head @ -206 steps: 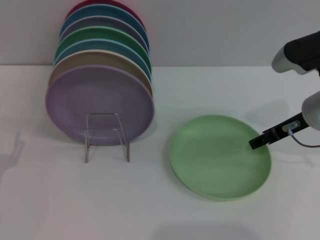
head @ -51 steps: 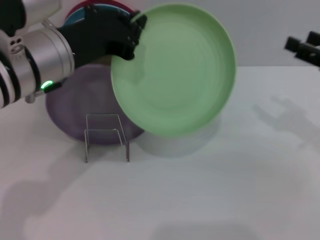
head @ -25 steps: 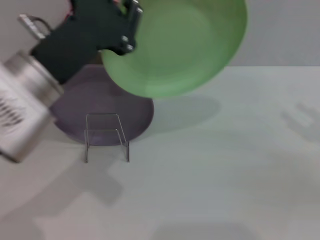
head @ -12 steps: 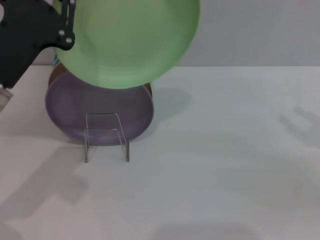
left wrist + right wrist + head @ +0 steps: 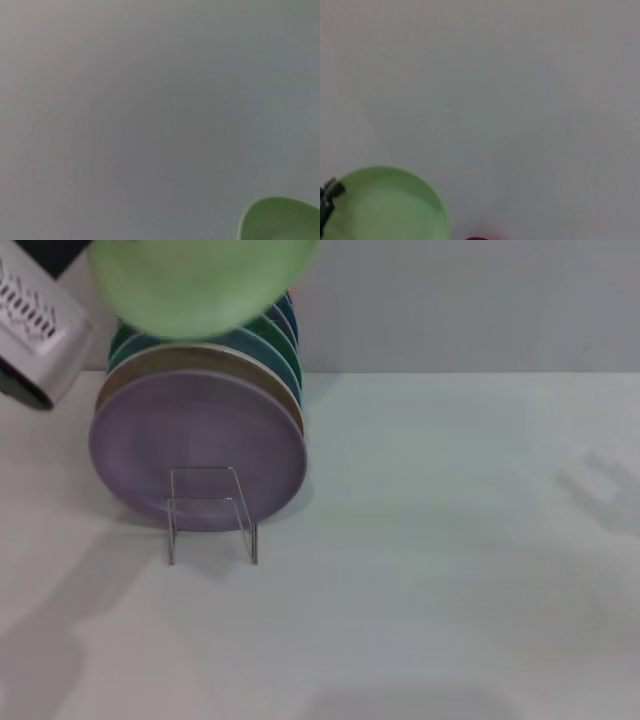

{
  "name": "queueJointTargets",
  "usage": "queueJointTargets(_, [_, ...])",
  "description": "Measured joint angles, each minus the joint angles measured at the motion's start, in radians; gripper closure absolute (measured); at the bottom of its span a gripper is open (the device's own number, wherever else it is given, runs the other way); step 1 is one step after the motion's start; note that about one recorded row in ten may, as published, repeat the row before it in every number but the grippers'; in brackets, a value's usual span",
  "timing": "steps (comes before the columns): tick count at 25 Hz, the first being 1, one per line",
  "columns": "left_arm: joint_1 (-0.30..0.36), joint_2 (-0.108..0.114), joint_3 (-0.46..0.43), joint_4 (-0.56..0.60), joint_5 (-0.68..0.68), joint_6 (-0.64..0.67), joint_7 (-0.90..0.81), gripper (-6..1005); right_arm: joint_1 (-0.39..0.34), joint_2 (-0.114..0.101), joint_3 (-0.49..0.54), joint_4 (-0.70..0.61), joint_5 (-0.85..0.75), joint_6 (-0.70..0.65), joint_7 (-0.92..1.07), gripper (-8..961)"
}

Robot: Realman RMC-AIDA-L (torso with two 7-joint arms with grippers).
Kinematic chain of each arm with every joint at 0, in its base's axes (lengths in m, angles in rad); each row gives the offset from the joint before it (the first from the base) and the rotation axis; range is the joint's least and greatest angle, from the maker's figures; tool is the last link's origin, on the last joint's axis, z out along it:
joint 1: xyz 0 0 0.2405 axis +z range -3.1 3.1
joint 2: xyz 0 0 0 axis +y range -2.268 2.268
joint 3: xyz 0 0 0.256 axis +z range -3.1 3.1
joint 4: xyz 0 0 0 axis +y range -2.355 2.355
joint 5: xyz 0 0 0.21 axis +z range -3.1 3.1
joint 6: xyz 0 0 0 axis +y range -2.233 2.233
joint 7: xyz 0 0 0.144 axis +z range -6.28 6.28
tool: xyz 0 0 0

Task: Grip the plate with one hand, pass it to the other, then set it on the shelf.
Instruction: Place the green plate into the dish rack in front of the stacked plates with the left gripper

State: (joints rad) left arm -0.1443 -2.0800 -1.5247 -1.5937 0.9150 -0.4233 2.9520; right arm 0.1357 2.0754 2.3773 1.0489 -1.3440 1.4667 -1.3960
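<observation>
The pale mint-green plate point(image 5: 200, 280) hangs high at the back left, above the row of plates, with its top cut off by the head view's edge. It also shows in the left wrist view point(image 5: 282, 220) and the right wrist view point(image 5: 385, 205). My left gripper point(image 5: 327, 200) is shut on the plate's rim; in the head view only its silver forearm point(image 5: 35, 320) shows. The wire shelf point(image 5: 212, 515) stands on the table below, its front loop bare. My right gripper is out of view.
Several coloured plates stand on edge in the rack, a lavender one point(image 5: 195, 450) in front and a darker green one point(image 5: 270, 335) further back. A grey wall rises behind the white table point(image 5: 450, 540).
My left arm has carried the green plate up and to the left, from over the table's middle to above the plate row. The right gripper left the head view earlier.
</observation>
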Motion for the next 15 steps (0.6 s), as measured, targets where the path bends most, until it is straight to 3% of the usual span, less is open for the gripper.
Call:
queueJointTargets(6, [-0.021, 0.000, -0.003, -0.079, -0.067, -0.057, -0.001, 950, 0.007, -0.001, 0.002, 0.001, -0.009, 0.000, 0.006, 204])
queueJointTargets(13, [-0.084, 0.000, 0.003, -0.167, 0.095, 0.071, -0.001, 951, 0.017, -0.004, 0.000, 0.010, -0.015, 0.000, 0.033, 205])
queueJointTargets(14, [-0.113, 0.000, 0.012, -0.216, 0.218, 0.167, -0.001, 951, 0.019, -0.004, 0.001, 0.012, -0.020, 0.000, 0.039, 205])
queueJointTargets(15, [-0.120, 0.000, 0.016, -0.226, 0.245, 0.190, -0.001, 952, 0.020, -0.004, 0.003, 0.013, -0.026, 0.000, 0.044, 205])
